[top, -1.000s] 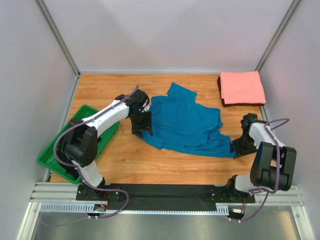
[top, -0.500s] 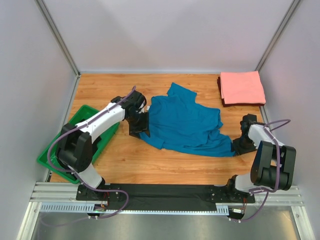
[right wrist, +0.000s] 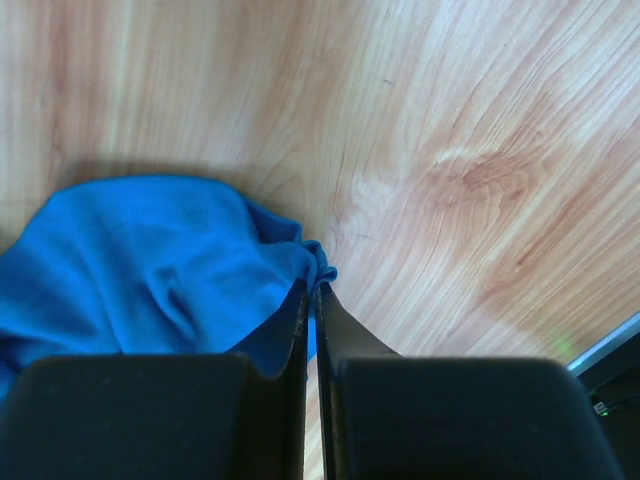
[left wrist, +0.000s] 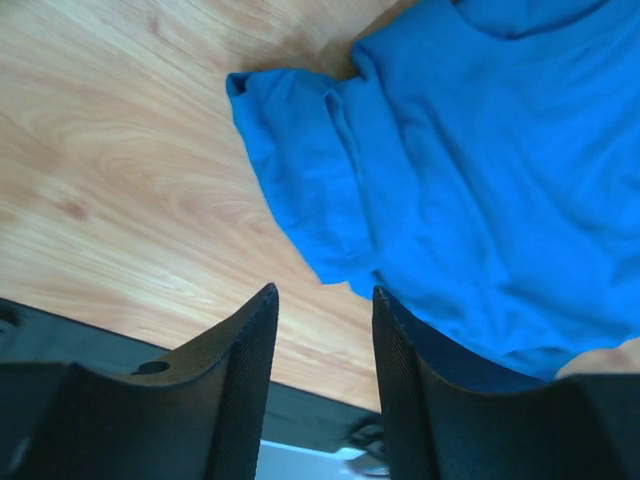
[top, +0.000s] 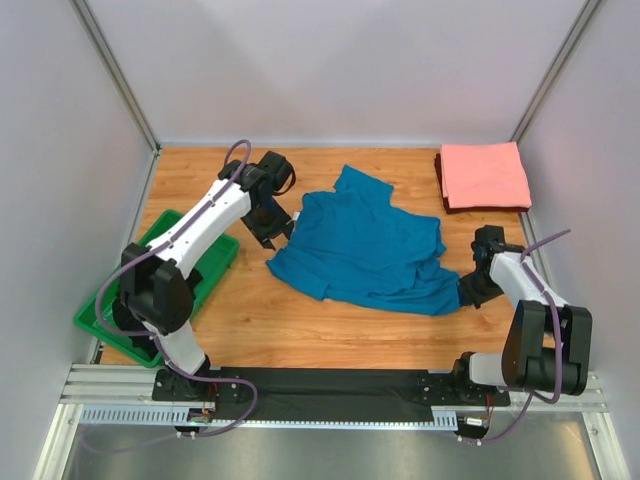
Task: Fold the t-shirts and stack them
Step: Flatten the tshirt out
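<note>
Seen from above, the left gripper (top: pixel 268 226) has pulled back from the teal-blue t-shirt (top: pixel 365 250) and now sits just off its left edge, nearer the far-left of the wooden table (top: pixel 300 325). Its wrist camera shows the fingers spread apart with nothing between them. The right gripper (top: pixel 470 290) has barely moved since a second ago. Its fingers are now pressed together, pinching the shirt's near-right corner, where a sliver of blue cloth shows between the tips. The teal shirt lies unfolded and rumpled in the middle of the table, and its near-left corner now reaches a little further left. The salmon-pink t-shirt (top: pixel 485 175) rests unmoved as a folded rectangle in the far-right corner, close to the wall. A green tray (top: pixel 95 318) lies along the left edge. Bare wood runs between the teal shirt and the near edge, and a narrower strip lies behind it.
</note>
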`<state>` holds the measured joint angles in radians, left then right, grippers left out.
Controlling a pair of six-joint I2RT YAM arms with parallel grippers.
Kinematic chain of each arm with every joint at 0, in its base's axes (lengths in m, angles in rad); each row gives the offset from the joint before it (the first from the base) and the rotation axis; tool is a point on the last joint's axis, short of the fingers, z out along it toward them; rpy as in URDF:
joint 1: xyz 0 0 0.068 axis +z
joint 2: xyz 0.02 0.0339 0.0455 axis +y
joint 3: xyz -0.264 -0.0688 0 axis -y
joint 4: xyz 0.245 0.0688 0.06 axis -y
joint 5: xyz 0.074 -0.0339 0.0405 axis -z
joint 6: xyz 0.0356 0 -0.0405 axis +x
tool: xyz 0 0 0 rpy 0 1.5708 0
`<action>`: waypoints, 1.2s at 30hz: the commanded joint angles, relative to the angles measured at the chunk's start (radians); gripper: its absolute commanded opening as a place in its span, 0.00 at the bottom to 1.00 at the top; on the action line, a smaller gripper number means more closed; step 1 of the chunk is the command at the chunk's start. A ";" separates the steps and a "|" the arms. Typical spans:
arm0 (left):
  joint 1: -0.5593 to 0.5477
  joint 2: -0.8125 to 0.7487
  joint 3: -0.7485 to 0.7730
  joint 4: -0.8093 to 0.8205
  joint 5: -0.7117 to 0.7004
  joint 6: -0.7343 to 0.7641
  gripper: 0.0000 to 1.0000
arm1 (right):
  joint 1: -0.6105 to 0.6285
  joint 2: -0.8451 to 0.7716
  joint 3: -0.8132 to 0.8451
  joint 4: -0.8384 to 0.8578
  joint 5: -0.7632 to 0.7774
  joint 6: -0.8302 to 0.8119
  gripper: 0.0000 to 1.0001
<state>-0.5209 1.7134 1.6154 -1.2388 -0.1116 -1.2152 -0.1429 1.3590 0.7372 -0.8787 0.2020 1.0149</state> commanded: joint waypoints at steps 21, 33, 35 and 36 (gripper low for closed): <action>0.087 0.307 0.141 -0.030 -0.030 -0.285 0.47 | 0.003 -0.235 -0.111 0.060 -0.142 -0.170 0.00; 0.088 0.327 0.117 -0.051 -0.013 -0.316 0.48 | 0.002 -0.239 -0.096 0.061 -0.130 -0.173 0.00; 0.088 0.322 0.086 -0.033 -0.025 -0.323 0.48 | 0.003 -0.241 -0.101 0.064 -0.118 -0.177 0.00; 0.088 0.325 0.081 -0.028 -0.023 -0.322 0.48 | 0.002 -0.241 -0.102 0.066 -0.115 -0.180 0.00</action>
<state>-0.4366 2.0529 1.7222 -1.2659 -0.1150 -1.5078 -0.1425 1.1370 0.6292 -0.8467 0.0689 0.8551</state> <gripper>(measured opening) 0.478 0.011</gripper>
